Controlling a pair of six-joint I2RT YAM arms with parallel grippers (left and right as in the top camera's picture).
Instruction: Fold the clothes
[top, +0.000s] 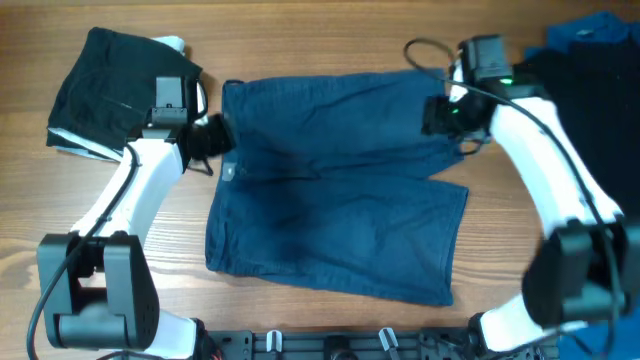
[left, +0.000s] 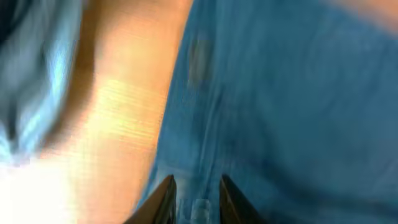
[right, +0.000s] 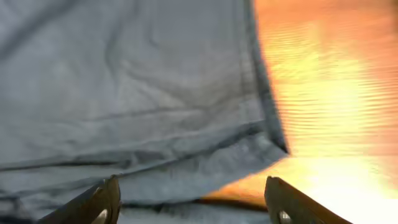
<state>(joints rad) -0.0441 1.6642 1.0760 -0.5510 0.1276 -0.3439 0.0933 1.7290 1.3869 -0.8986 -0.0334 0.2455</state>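
The clothes in play are dark navy denim shorts (top: 340, 190), spread flat mid-table with the waistband to the left. My left gripper (top: 215, 140) is at the waistband's left edge. In the left wrist view its fingers (left: 166, 194) stand a narrow gap apart, open, with the denim (left: 298, 106) lying between and under them. My right gripper (top: 440, 115) hovers over the shorts' upper right leg. Seen from the right wrist, this gripper (right: 193, 202) is wide open above the leg's hem corner (right: 261, 146), gripping nothing.
A folded black garment (top: 115, 85) with pale cloth under it lies at the back left. A black garment (top: 600, 130) and a bright blue one (top: 590, 35) are piled at the back right. Bare wooden table (top: 130, 260) surrounds the shorts.
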